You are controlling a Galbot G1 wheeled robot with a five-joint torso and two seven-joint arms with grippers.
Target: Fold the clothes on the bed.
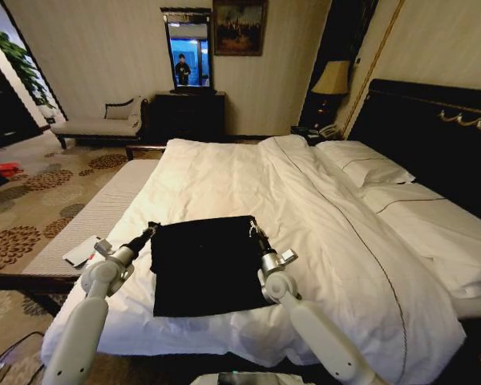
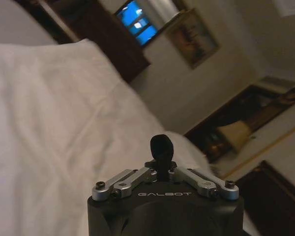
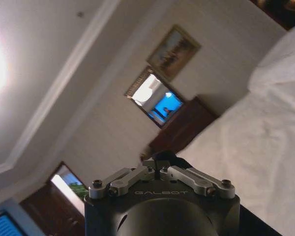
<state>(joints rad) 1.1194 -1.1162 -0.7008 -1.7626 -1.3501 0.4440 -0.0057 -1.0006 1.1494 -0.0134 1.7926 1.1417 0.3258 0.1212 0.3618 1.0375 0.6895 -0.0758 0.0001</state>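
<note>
Both arms rise from the near edge of the bed [image 1: 321, 200], one on each side of the black T-shirt [image 1: 204, 265]. Left gripper [image 1: 151, 229] sits at the shirt's far left corner, fingers pinched together on a small dark tuft that looks to be the shirt's edge. Right gripper [image 1: 254, 228] sits at the far right corner, linkage drawn in, apparently clamped on dark cloth too.

Shirt is held up by its far edge over the white duvet [image 1: 224, 176], a near-square dark panel, long axis running from the foot edge toward the dresser. It stretches back from both claws toward the robot. Each arm is equally near its own corner.

Left wrist view: closed fingers [image 2: 161, 147] with a black nub between them, duvet beyond. Right wrist view: gripper [image 3: 160, 164] closed, tips partly hidden, aimed up at wall and ceiling. Only the head view gives the shirt's full outline.

Judgement: both far corners are held, so a fold would carry them toward the near hem.
</note>
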